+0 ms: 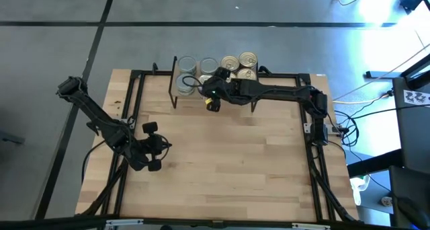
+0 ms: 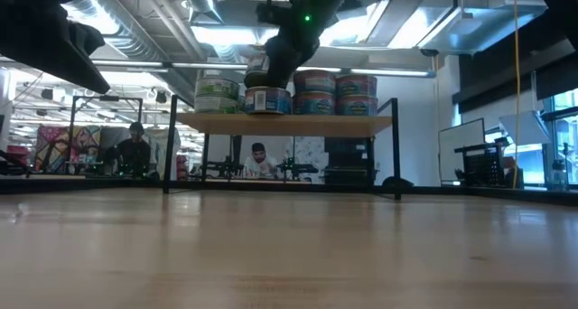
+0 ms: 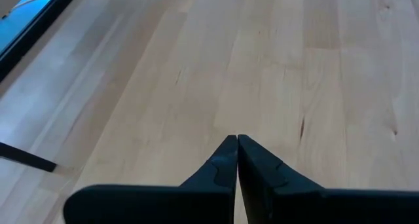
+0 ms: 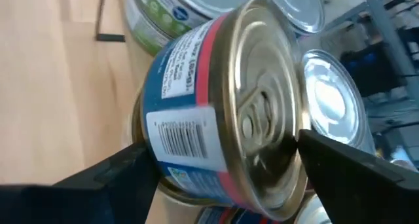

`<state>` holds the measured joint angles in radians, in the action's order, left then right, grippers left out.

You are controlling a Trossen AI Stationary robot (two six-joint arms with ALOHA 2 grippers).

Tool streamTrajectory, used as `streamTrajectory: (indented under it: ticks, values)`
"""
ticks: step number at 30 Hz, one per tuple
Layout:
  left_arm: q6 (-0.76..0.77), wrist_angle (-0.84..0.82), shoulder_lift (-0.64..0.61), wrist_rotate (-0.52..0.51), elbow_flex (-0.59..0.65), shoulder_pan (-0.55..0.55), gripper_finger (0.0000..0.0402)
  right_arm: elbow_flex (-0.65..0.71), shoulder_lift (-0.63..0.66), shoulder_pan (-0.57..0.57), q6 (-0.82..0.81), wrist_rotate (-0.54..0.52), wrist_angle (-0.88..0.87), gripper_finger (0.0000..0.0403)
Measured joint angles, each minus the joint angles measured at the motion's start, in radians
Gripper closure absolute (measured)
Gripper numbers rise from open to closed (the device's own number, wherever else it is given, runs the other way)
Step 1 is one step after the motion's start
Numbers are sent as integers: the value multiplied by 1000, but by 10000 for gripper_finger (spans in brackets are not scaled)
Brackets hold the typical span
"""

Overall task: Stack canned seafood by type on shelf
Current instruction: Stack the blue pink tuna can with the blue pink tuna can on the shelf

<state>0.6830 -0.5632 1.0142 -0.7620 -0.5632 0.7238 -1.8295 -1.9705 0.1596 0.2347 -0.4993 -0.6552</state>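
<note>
Right wrist view: your right gripper point(image 4: 222, 165) stands spread wide around a gold-lidded can point(image 4: 222, 112), blue-and-red label, one finger on each side; whether they press it you cannot tell.
High view: that can sits at the shelf point(image 1: 176, 95) front, silver-lidded cans point(image 1: 186, 64) to one side, gold-lidded stacks point(image 1: 248, 58) to the other.
Left gripper point(image 3: 236, 160): pressed together, parked over bare tabletop point(image 3: 294, 67).
Step, as judged: picking from the shelf. Your next move calls for closing the right gripper on the can.
</note>
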Motion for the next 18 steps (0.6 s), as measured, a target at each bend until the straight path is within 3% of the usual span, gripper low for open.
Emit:
streamTrajectory:
  ticks: [18]
  values:
    - [-2,-1,0,0,0,0,393,-37,3,-2,-26,76,-77,59]
